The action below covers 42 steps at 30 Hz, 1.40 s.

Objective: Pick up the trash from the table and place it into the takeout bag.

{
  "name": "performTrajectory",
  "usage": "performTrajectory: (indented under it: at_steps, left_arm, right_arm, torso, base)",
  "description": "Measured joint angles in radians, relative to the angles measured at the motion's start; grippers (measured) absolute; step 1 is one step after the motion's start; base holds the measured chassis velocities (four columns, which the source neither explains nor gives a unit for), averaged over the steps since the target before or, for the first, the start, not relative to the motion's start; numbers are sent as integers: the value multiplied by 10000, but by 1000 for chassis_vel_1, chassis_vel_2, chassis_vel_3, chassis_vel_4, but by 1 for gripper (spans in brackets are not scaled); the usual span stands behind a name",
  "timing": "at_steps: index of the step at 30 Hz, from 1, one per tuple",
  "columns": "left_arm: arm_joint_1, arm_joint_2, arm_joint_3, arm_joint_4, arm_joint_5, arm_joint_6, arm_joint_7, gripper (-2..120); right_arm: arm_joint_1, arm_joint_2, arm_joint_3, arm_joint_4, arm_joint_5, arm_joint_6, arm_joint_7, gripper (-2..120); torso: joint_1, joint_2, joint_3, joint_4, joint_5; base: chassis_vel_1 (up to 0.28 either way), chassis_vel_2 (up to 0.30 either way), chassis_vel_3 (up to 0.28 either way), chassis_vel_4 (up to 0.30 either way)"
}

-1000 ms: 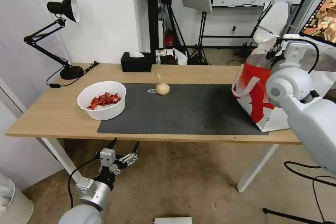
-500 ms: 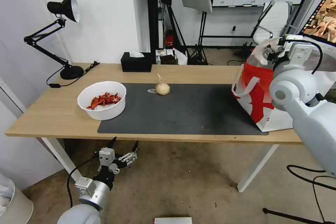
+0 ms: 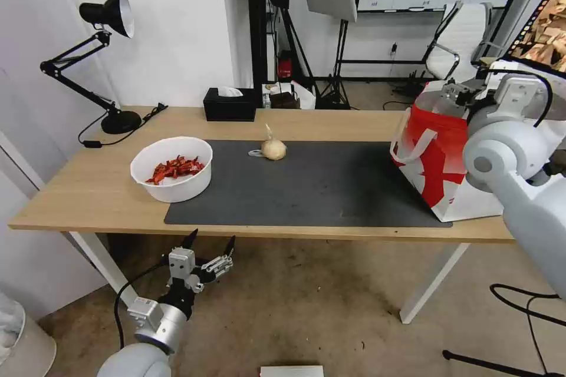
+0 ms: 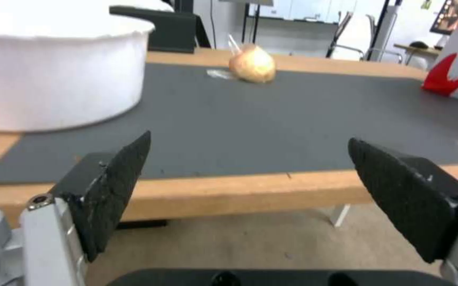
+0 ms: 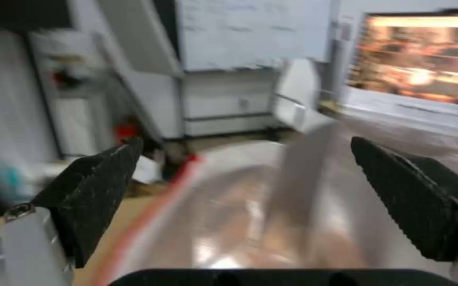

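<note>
Right gripper (image 5: 245, 206) jaws stand wide apart and empty above the bag (image 3: 439, 153) mouth, foil lining below, as if for a drop; its arm reaches in from the bag's right. Left gripper (image 4: 250, 186) jaws spread too, parked low beyond the worktop (image 3: 88, 188) edge, far from the bag. The bundle (image 3: 273, 148) and bowl (image 3: 172, 168) sit on the worktop, well apart from the bag

white wall (image 3: 177, 23) — concrete floor (image 3: 306, 312) — black desk lamp (image 3: 100, 59) — office chair (image 3: 457, 41)
</note>
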Motion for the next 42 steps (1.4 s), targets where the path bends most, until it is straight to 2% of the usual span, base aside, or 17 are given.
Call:
performTrajectory:
  at_steps: [2, 4, 7, 8, 11, 13, 16, 17, 20, 22, 24, 27, 32, 42]
  left_arm:
    - [2, -9, -78, -71, -21, 0, -14, 100]
    - [4, -12, -94, -91, -22, 1, -14, 100]
    - [82, -125, -264, -150, -23, -31, -20, 100]
    - [82, -125, -264, -150, -23, -31, -20, 100]
    - [302, -253, -551, -275, -19, -134, -26, 100]
    - [365, -283, -626, -304, -16, -188, -28, 100]
    - [602, -348, -857, -386, 33, -397, -31, 100]
    - [602, -348, -857, -386, 33, -397, -31, 100]
    - [765, -380, -943, -397, 207, -538, -25, 100]
    - [803, -399, -957, -391, 283, -565, -19, 100]
    - [973, -488, -983, -307, 573, -649, 3, 100]
    - [1078, -564, -970, -230, 728, -683, 27, 100]
    - [1109, -703, -846, -20, 1038, -703, 46, 100]
    - [1166, -829, -720, 99, 1218, -785, 61, 100]
  right_arm:
    - [-646, -179, 214, 596, 65, 622, -1134, 100]
    - [-910, -231, 283, 816, 69, 759, -1406, 100]
    - [-2638, -333, 583, 2178, -160, 1092, -2313, 100]
    - [-2638, -333, 583, 2178, -160, 1092, -2313, 100]
    - [-4305, -28, 799, 2992, -1118, 1466, -3053, 100]
    - [-4903, 98, 847, 3150, -1549, 1638, -3289, 100]
    - [-6918, 580, 921, 3353, -3160, 2796, -4189, 100]
    - [-6918, 580, 921, 3353, -3160, 2796, -4189, 100]
    - [-8377, 1088, 981, 3317, -4594, 3948, -4352, 100]
    - [-8756, 1239, 999, 3266, -4970, 4225, -4352, 100]
    - [-9961, 1728, 1032, 3040, -6141, 5074, -4340, 100]
    - [-10857, 2106, 978, 2815, -6810, 5513, -4314, 100]
    - [-11303, 2450, 778, 2270, -7405, 5842, -4346, 100]
    - [-11223, 2566, 674, 2028, -7435, 5781, -4384, 100]
  torso:
    - [0, 1, 0, 1, -4]
    - [-1, 1, 0, 0, -2]
    - [-1, 1, -1, -3, -3]
    - [-1, 1, -1, -3, -3]
    - [-1, 2, -1, 1, -3]
    - [-1, 1, -1, 0, -1]
    - [-2, 2, -2, -2, 1]
    - [-2, 2, -2, -2, 1]
    - [-2, 3, -2, -1, -3]
    - [-1, 2, -2, -1, -2]
    - [-2, 2, -2, 0, -2]
    - [-3, 3, -2, -5, -3]
    - [-2, 2, -1, -1, -2]
    - [-1, 1, 0, 0, -2]
  base:
    - [0, 0, 0, 0]
    - [0, 0, 0, 0]
    - [0, 0, 0, 0]
    - [0, 0, 0, 0]
    - [0, 0, 0, 0]
    - [0, 0, 0, 0]
    - [0, 0, 0, 0]
    - [0, 0, 0, 0]
    - [0, 0, 0, 0]
    - [0, 0, 0, 0]
    - [0, 0, 0, 0]
    - [0, 0, 0, 0]
    - [0, 0, 0, 0]
    - [0, 0, 0, 0]
